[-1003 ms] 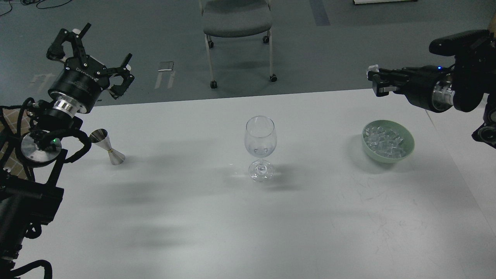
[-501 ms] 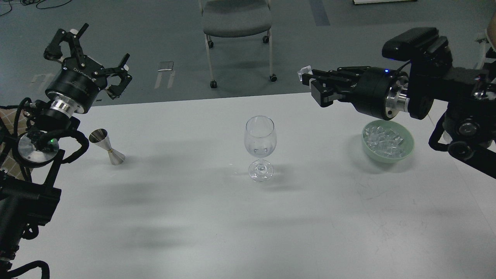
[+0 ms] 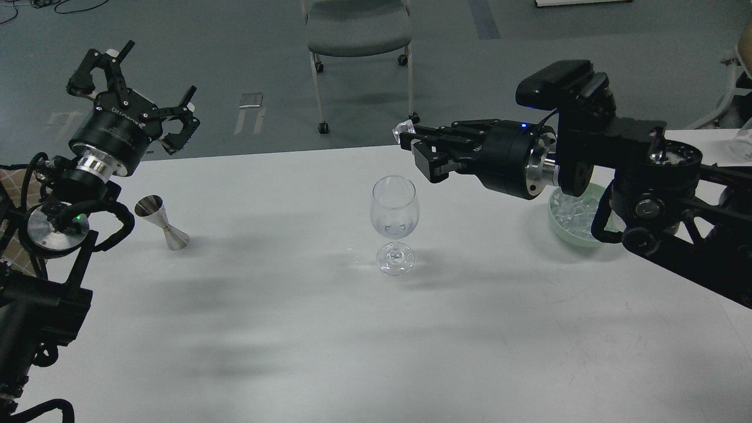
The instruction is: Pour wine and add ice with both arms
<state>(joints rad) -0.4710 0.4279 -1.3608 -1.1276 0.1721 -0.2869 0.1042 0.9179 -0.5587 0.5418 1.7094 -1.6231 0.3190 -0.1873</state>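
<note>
Grey floor lay behind your white table (image 3: 294, 329). Your right gripper (image 3: 405, 134) pinched one ice cube (image 3: 403, 128) just above the wine glass (image 3: 395, 223), ready to drop; remaining ice (image 3: 568, 212) sat in the green bowl (image 3: 578, 239). Your left gripper (image 3: 132, 82) hung spread, empty.

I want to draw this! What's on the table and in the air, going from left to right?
Left hand → metal measuring cup → wine glass → ice cube pinched in the right hand → green bowl of ice.
</note>
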